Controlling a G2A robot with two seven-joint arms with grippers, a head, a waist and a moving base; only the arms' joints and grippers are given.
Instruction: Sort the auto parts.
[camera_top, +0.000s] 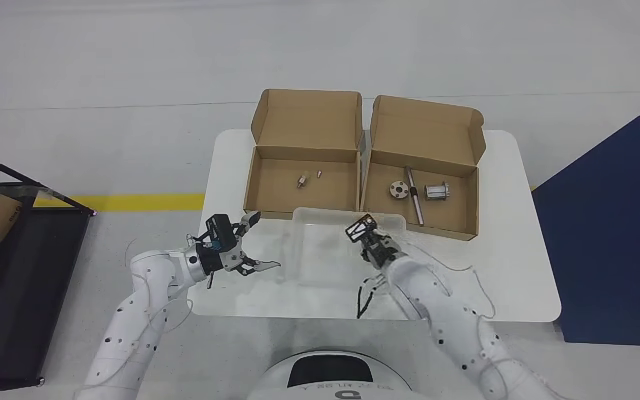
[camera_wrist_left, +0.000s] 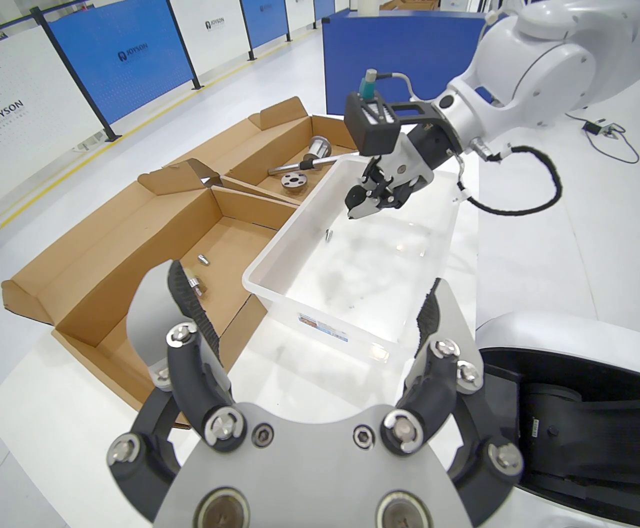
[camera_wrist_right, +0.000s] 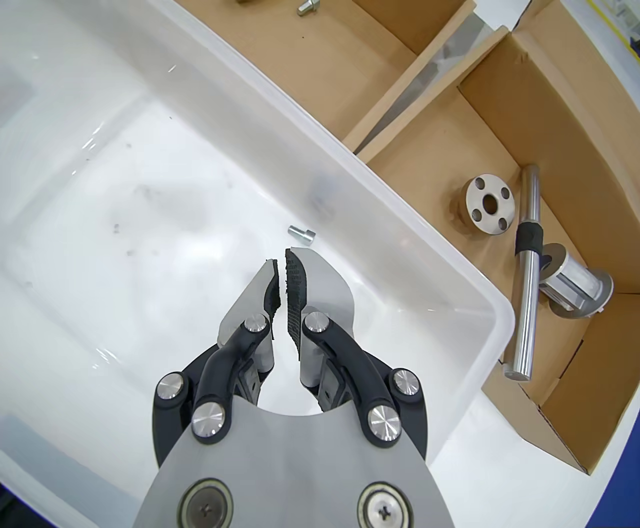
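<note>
A small silver bolt (camera_wrist_right: 302, 234) lies on the floor of the clear plastic bin (camera_wrist_right: 400, 207), close to its far wall. My right gripper (camera_wrist_right: 281, 256) hangs shut inside the bin, tips just short of the bolt, with nothing between them. The left wrist view has the same bolt (camera_wrist_left: 328, 234) below the right gripper (camera_wrist_left: 356, 205). My left gripper (camera_wrist_left: 305, 280) is open and empty, held above the table beside the bin's (camera_wrist_left: 290, 225) left end. From above, the left gripper (camera_top: 260, 240) is left of the bin (camera_top: 312, 215) and the right gripper (camera_top: 360, 229) is over its right part.
Two open cardboard boxes stand behind the bin. The left box (camera_top: 303, 180) holds a small bolt and a larger brass-and-silver part. The right box (camera_top: 420, 190) holds a round flange (camera_wrist_right: 487, 204), a steel rod (camera_wrist_right: 525, 280) and a flanged cylinder (camera_wrist_right: 575, 287). A black cable (camera_top: 366, 298) hangs from my right arm's wrist.
</note>
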